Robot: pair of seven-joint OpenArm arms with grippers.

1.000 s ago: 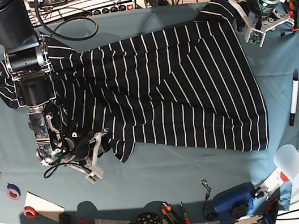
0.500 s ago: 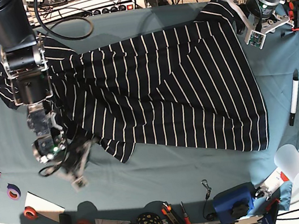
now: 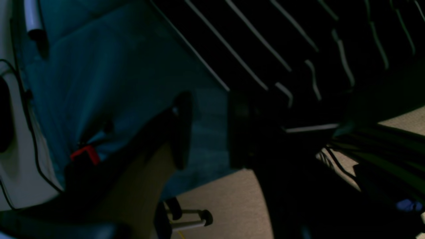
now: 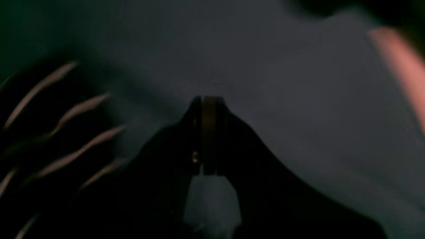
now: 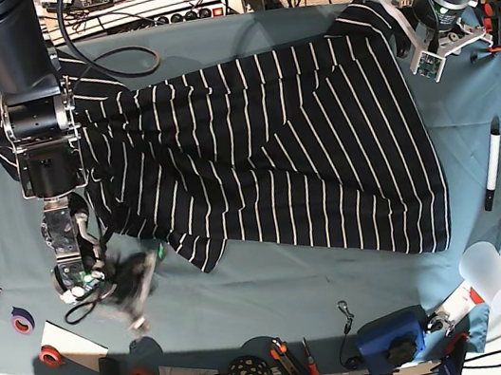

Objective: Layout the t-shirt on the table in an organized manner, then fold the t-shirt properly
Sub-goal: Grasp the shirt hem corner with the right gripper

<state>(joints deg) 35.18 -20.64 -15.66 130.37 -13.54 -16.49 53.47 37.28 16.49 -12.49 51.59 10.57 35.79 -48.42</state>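
The shirt (image 5: pixel 265 156) is spread, rumpled, on the worktop (image 5: pixel 276 279); laying-out is in hand. The right claw (image 5: pixel 129 294) is pressed together, empty; the left claw (image 3: pixel 206 129) is held apart. A sleeve must be regripped next.

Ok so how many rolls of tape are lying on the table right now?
2, both near the table's front left corner in the base view: a purple tape roll and, just below it, a red tape roll. Others could be hidden under the arms.

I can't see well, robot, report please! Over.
Right tool shut, empty, beside shirt. Left tool at far corner, grip unclear. Shirt spread, unfolded. Marker nearby.
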